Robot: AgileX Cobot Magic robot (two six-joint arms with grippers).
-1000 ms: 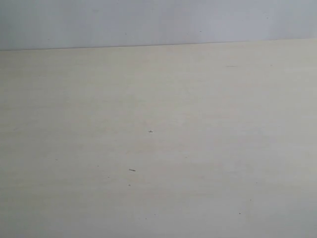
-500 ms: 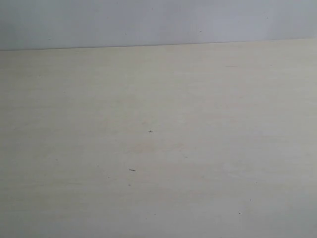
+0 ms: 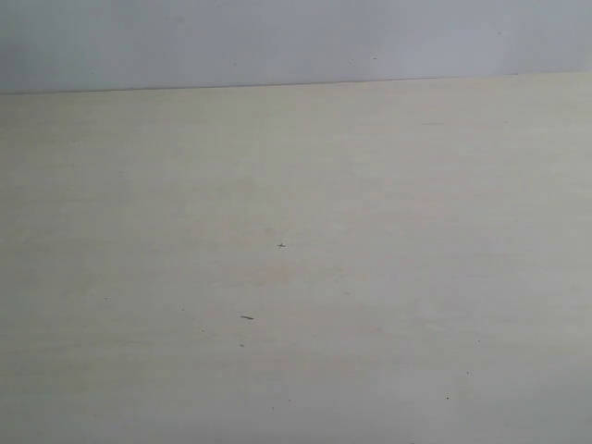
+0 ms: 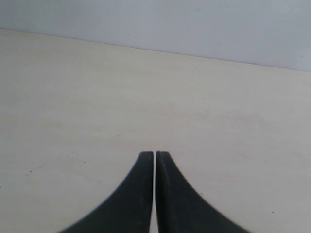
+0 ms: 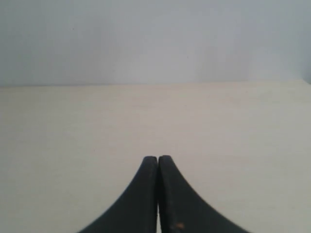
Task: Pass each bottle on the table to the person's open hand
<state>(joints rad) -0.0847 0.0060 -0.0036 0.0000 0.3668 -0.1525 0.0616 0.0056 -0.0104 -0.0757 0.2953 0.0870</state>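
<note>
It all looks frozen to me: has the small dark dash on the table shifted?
No: the dash stays put, below-left of the cross-shaped speck.

The table (image 3: 388, 213) ran from the near edge of the exterior view back to a wall (image 3: 277, 42), which stood behind the table's far edge. On the table, a speck (image 3: 281, 245) lay near the middle of that view. A short mark (image 3: 247, 317) lay nearer the camera and slightly left of the speck. My left gripper (image 4: 155, 154) sat over the table, with the far edge and the wall ahead of it. My right gripper (image 5: 158, 158) likewise sat over the table, facing the wall beyond the edge. Neither tip touched the table.
</note>
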